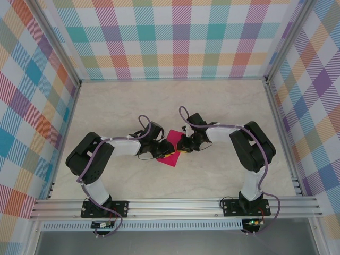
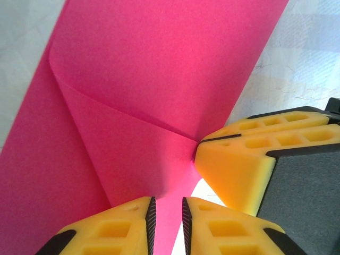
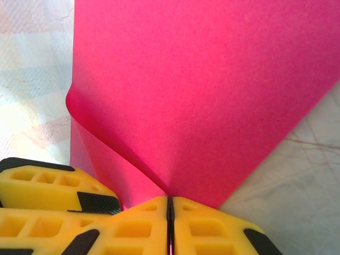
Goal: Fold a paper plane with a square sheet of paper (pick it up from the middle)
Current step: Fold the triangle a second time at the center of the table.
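The magenta-pink square sheet of paper (image 1: 172, 142) lies mid-table between both arms. In the left wrist view the sheet (image 2: 159, 69) carries a diagonal folded flap. My left gripper (image 2: 167, 212) stands astride its near edge, jaws narrowly apart with paper in the gap and table showing beside it. My right gripper (image 3: 170, 204) is shut on the sheet (image 3: 212, 95) at a fold's point. A right finger (image 2: 239, 164) touches the paper close to the left jaws; left fingers (image 3: 48, 186) show at lower left. From above, the left gripper (image 1: 166, 154) and right gripper (image 1: 179, 146) almost meet.
Pale marble tabletop (image 1: 212, 101) stretches behind and to both sides. Plaid walls (image 1: 180, 37) enclose the back and sides. An aluminium rail (image 1: 175, 204) with both arm bases runs along the near edge.
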Action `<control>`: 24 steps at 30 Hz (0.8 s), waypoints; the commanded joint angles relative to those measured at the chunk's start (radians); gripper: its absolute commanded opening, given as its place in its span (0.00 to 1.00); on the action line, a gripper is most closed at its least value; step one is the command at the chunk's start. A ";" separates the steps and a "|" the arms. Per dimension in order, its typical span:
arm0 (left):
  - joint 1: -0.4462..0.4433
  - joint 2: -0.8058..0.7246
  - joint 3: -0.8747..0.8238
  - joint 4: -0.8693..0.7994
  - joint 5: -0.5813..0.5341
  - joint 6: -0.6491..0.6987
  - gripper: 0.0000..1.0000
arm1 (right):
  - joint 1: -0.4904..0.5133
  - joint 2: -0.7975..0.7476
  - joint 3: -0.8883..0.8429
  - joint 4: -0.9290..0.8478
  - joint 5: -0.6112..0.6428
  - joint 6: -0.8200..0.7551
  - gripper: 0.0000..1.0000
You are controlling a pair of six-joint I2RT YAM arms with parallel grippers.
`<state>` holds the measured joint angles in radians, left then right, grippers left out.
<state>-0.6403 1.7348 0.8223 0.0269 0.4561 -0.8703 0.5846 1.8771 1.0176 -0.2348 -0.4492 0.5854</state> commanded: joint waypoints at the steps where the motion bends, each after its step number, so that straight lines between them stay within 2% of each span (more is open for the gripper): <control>1: -0.009 0.019 0.021 -0.043 -0.017 0.017 0.23 | 0.006 0.019 0.019 -0.026 0.030 -0.019 0.10; 11: -0.010 0.029 0.025 -0.077 -0.045 0.015 0.22 | 0.006 -0.013 0.027 -0.047 0.042 -0.021 0.12; 18: -0.010 0.031 0.025 -0.097 -0.059 0.010 0.21 | 0.007 -0.131 0.017 -0.077 0.115 -0.014 0.18; 24: -0.010 0.035 0.024 -0.101 -0.065 0.005 0.21 | 0.012 -0.134 -0.003 -0.062 0.041 -0.014 0.12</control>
<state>-0.6411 1.7462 0.8352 -0.0158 0.4271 -0.8707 0.5892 1.7416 1.0252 -0.2852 -0.3775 0.5858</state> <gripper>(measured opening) 0.209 0.128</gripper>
